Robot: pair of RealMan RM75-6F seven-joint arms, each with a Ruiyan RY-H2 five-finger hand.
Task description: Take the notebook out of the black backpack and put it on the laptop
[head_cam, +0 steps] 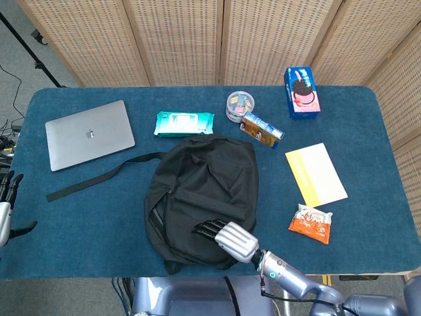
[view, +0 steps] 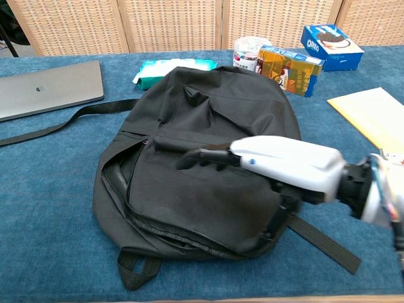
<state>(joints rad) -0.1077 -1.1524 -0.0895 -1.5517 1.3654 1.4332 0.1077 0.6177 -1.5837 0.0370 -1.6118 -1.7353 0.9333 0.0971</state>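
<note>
Woven screen panels stand behind a blue table (head_cam: pixel 79 217) that fills most of the head view. At centre lies the black backpack (head_cam: pixel 204 191), front panel up, one strap trailing toward the left. The laptop (head_cam: pixel 89 134), lid closed, sits at upper left, well apart from the backpack. The right hand (head_cam: pixel 227 237) hovers over the lower part of the backpack, fingers extended and apart, holding nothing. The left hand (head_cam: pixel 5 214) shows only at the left edge, cut off by the frame; its fingers appear apart and empty. A wipes pack (head_cam: pixel 184 122), a round tub (head_cam: pixel 241 105), a small carton (head_cam: pixel 262 129), a cookie box (head_cam: pixel 302 91), a yellow sheet (head_cam: pixel 316 174) and a snack packet (head_cam: pixel 310 224) lie around the backpack. In the chest view, the right hand (view: pixel 278 165) reaches leftward across the front pocket, fingertips (view: pixel 189 158) pointing at the main zipper opening (view: pixel 117 183), which gapes at the backpack's left side. The notebook is not visible in either view; it is presumably inside the backpack. Judged step: approach to the opening, extraction not yet begun. The next move calls for entering or widening that gap, probably with the left hand steadying the fabric. Whether the fingertips touch the fabric cannot be determined.
</note>
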